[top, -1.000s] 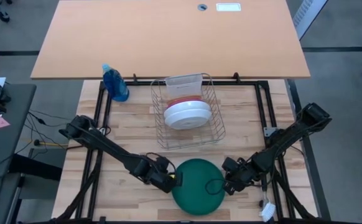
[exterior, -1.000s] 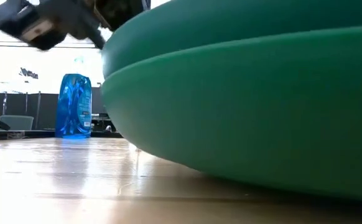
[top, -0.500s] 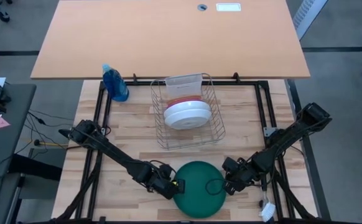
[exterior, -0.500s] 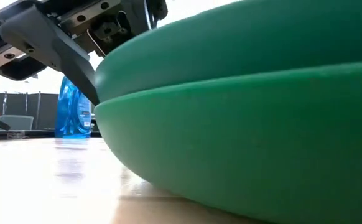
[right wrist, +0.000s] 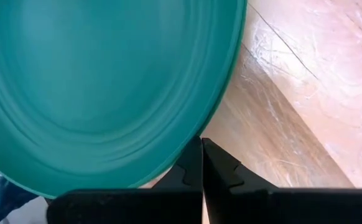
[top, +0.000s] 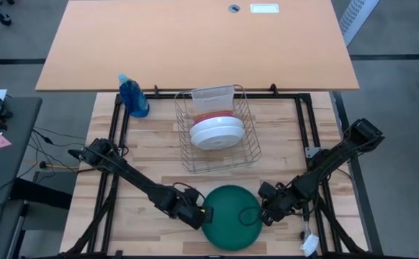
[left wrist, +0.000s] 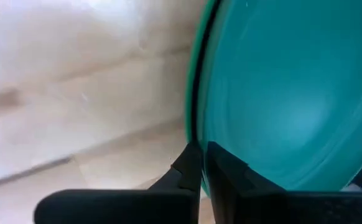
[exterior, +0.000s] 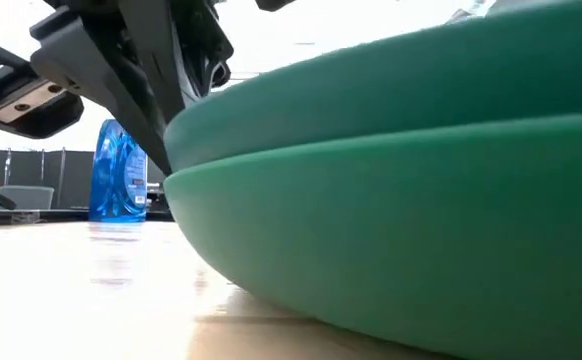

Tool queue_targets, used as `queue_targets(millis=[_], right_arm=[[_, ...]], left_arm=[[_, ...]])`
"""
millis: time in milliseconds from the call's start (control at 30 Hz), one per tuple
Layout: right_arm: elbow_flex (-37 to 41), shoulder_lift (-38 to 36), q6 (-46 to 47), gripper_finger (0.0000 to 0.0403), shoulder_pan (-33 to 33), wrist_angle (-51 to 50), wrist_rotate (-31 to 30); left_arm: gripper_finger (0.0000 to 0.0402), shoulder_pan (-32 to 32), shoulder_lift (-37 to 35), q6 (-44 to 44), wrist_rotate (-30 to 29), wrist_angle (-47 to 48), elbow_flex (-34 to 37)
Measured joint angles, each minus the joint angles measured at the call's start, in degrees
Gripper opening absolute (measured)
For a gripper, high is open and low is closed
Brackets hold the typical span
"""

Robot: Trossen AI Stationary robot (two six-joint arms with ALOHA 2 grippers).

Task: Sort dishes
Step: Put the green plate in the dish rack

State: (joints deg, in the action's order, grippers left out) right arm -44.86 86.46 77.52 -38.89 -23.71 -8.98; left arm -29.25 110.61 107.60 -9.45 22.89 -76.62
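Note:
A dark green plate [top: 231,218] is near the table's front edge, between my two grippers, and fills most of the low view [exterior: 401,200]. My left gripper [top: 202,214] is shut on its left rim and my right gripper [top: 262,213] on its right rim. A wire dish rack [top: 247,137] at the middle back holds white plates [top: 217,132] with a salmon-orange plate [top: 211,116] behind them, standing on edge between the wires. My left gripper pinches the green plate's left rim [left wrist: 196,124] between its two fingers, coming low from the table's left. In the low view that rim stands above the tabletop; whether the plate's underside touches the wood I cannot tell. My right gripper pinches the plate's right rim [right wrist: 207,124] between its two fingers, coming low from the table's right, opposite the left gripper. The plate spans level between the two holds.
A blue spray bottle [top: 133,96] stands at the back left, also visible in the low view [exterior: 121,170]. A clear plastic piece [top: 213,96] stands at the rack's far end. Bare wood lies left and right of the rack.
My left gripper has moved a little toward the table's near edge and right, and stands lower beside the plate's rim in the low view. The green plate has shifted slightly toward the near edge with it. My right gripper has stayed where it was.

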Motion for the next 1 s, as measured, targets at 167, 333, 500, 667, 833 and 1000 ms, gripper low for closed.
queue_targets(millis=[167, 333, 500, 667, 833, 1000], right_arm=[[-1.2, -0.3, 0.1, 0.0001, 0.1, -2.8, 0.4], [-6.3, -3.2, 1.4, 0.0027, 0.9, -18.1, -0.6], [-9.7, -9.7, 1.2, 0.0078, 3.2, -27.5, -0.6], [-11.2, -19.4, -2.6, 0.0125, 5.9, -28.0, -2.1], [-15.7, -29.1, -19.6, 0.0158, 6.4, -27.0, -3.6], [-20.4, -36.2, -43.6, 0.0175, 6.3, -20.3, 6.0]], left_arm=[[0.0003, 0.0, -0.8, 0.7, -4.1, 2.7, 0.0], [0.0001, 0.0, -2.2, -0.1, -6.5, 6.1, -1.5], [0.0001, -0.4, -3.4, -3.9, -6.9, 7.4, -3.3], [0.0001, -0.3, -5.0, -6.7, -7.3, 7.6, -4.8], [0.0000, -0.1, -7.7, -9.7, -3.5, 5.9, -5.1], [0.0000, 2.4, -12.2, -10.5, 5.2, 7.8, -5.1]])
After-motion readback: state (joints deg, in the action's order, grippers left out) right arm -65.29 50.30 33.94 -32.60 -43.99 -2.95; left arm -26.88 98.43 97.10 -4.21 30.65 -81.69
